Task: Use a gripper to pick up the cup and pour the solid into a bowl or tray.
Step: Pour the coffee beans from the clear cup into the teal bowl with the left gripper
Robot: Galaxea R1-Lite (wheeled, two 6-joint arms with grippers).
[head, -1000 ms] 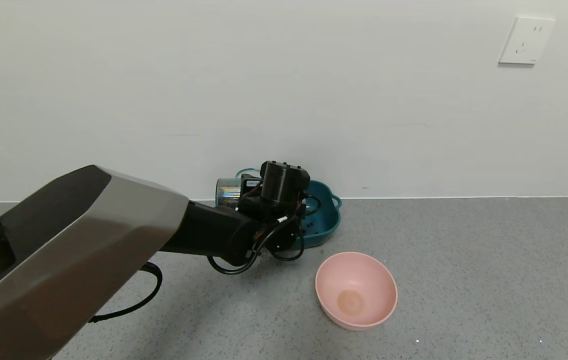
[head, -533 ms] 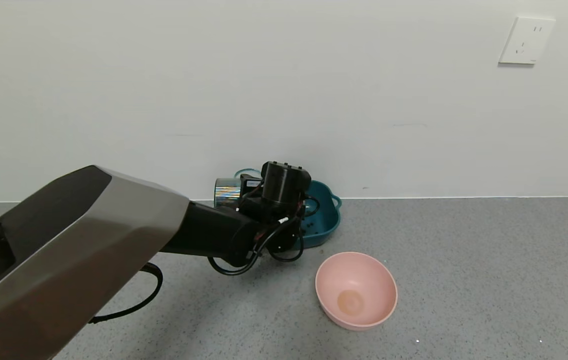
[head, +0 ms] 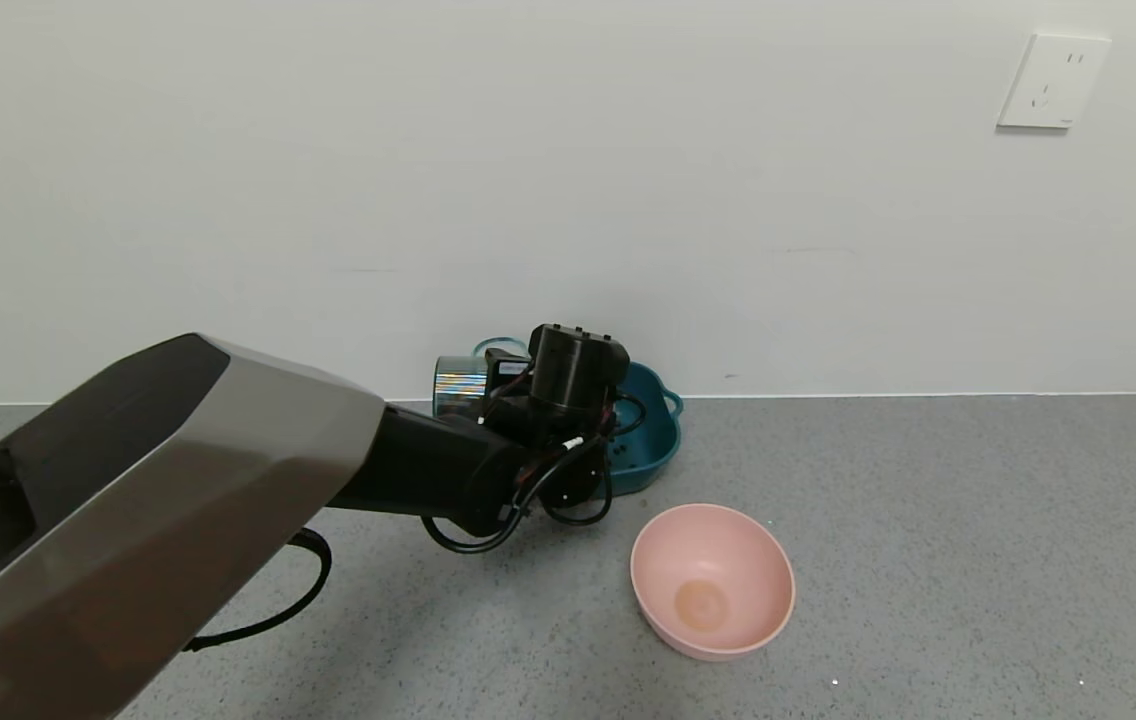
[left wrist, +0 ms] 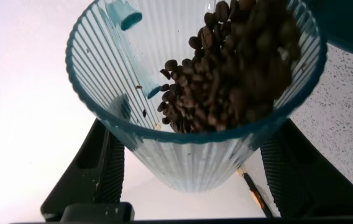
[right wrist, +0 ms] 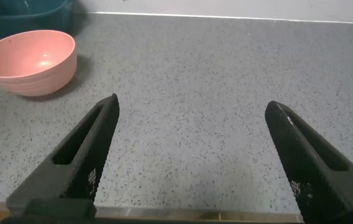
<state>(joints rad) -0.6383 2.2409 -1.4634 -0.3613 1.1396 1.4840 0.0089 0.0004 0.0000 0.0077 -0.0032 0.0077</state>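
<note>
My left gripper point(head: 500, 388) reaches out to the far wall and is shut on the ribbed blue-grey cup point(head: 458, 384), held tipped on its side over the dark teal basin point(head: 650, 425). In the left wrist view the cup point(left wrist: 183, 162) fills the picture between my two fingers point(left wrist: 96, 168). The brown pellets point(left wrist: 238, 68) are heaped against the cup's lower side, up to its rim. A corner of the basin point(left wrist: 350, 25) shows just beyond the rim. My right gripper point(right wrist: 192, 106) is open and empty above the bare table top, out of the head view.
A round pink bowl point(head: 712, 580) stands empty on the grey speckled table top, in front of and right of the basin; it also shows in the right wrist view point(right wrist: 30, 59). The white wall is directly behind the basin. My left arm's grey cover fills the lower left.
My left wrist has shifted slightly to the right and turned a little, carrying the cup with it. The bowls have not moved.
</note>
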